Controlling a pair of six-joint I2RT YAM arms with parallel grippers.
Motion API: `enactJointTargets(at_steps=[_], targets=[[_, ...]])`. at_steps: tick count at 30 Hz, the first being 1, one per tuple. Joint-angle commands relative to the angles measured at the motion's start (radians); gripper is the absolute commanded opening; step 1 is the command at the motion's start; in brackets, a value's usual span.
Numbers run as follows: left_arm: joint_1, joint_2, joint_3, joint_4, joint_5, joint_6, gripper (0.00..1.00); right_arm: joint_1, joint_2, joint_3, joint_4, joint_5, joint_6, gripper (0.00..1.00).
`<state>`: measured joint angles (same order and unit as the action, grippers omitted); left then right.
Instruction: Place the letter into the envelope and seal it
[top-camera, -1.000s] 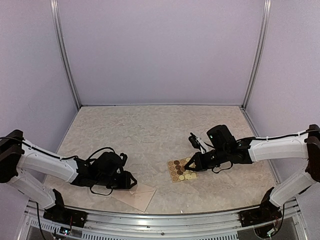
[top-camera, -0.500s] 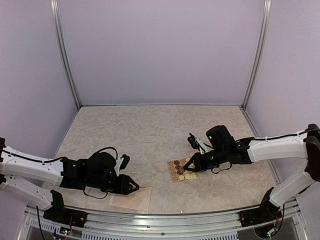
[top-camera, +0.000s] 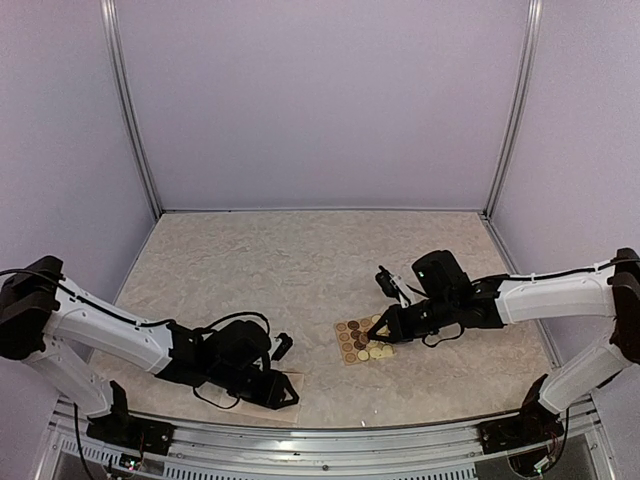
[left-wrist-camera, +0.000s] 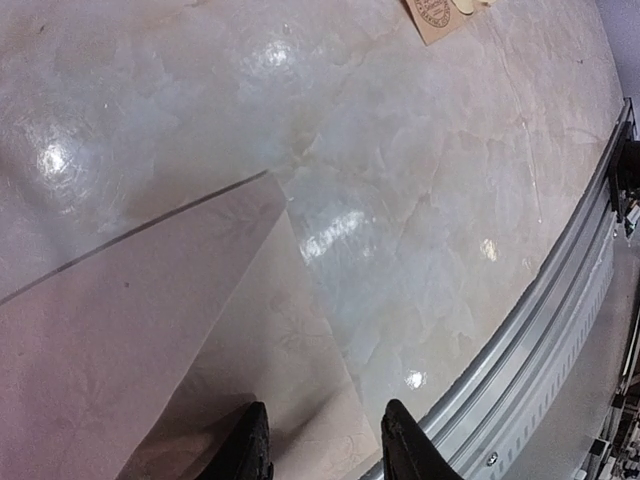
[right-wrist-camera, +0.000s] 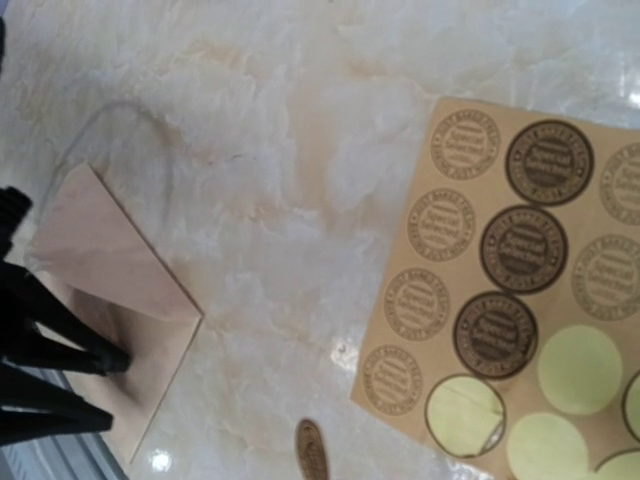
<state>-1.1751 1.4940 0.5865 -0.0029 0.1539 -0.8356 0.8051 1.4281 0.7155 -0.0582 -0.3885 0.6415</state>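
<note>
The cream-beige envelope (left-wrist-camera: 150, 300) lies flat on the table by the near edge, its pointed flap folded over it; it also shows in the right wrist view (right-wrist-camera: 110, 265). My left gripper (top-camera: 280, 393) sits low over it and hides most of it from above. It is open (left-wrist-camera: 325, 445), one fingertip on the paper and the other past its right edge. No separate letter is visible. My right gripper (top-camera: 379, 334) hovers at the sticker card (top-camera: 360, 342). It holds a brown round sticker (right-wrist-camera: 312, 452), seen edge-on; its fingers are out of the wrist frame.
The sticker card (right-wrist-camera: 500, 260) carries several brown and tan stickers and some peeled yellow blanks. The metal rail (left-wrist-camera: 540, 330) of the near table edge runs close beside the envelope. Walls enclose the left, back and right of the table.
My left gripper has slid right along the envelope toward its right end, and now covers most of it in the top view. The right arm has stayed still.
</note>
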Motion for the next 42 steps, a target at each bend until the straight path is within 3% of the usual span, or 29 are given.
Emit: enactJointTargets(at_steps=[1, 13, 20, 25, 30, 34, 42], targets=[[-0.007, 0.052, 0.017, 0.068, 0.002, 0.013, 0.36, 0.016, -0.035, 0.01, -0.001, 0.019, 0.004, 0.0], [0.049, 0.235, 0.124, 0.211, -0.142, -0.043, 0.35, 0.015, -0.087, 0.008, -0.01, 0.05, 0.032, 0.0], [0.084, 0.29, 0.246, 0.272, -0.146, -0.038, 0.35, 0.016, -0.124, -0.005, -0.021, 0.072, 0.054, 0.0], [0.079, 0.167, 0.27, 0.237, -0.12, -0.012, 0.38, 0.017, -0.142, -0.012, -0.022, 0.079, 0.062, 0.0], [0.077, -0.05, 0.217, 0.078, -0.144, 0.016, 0.39, 0.016, -0.142, -0.006, -0.013, 0.079, 0.063, 0.0], [0.149, -0.178, 0.129, -0.054, -0.196, 0.016, 0.39, 0.02, -0.125, 0.003, 0.009, 0.05, 0.062, 0.0], [0.28, -0.249, -0.013, -0.064, -0.147, 0.029, 0.28, 0.059, -0.062, 0.043, 0.027, 0.037, 0.066, 0.0]])
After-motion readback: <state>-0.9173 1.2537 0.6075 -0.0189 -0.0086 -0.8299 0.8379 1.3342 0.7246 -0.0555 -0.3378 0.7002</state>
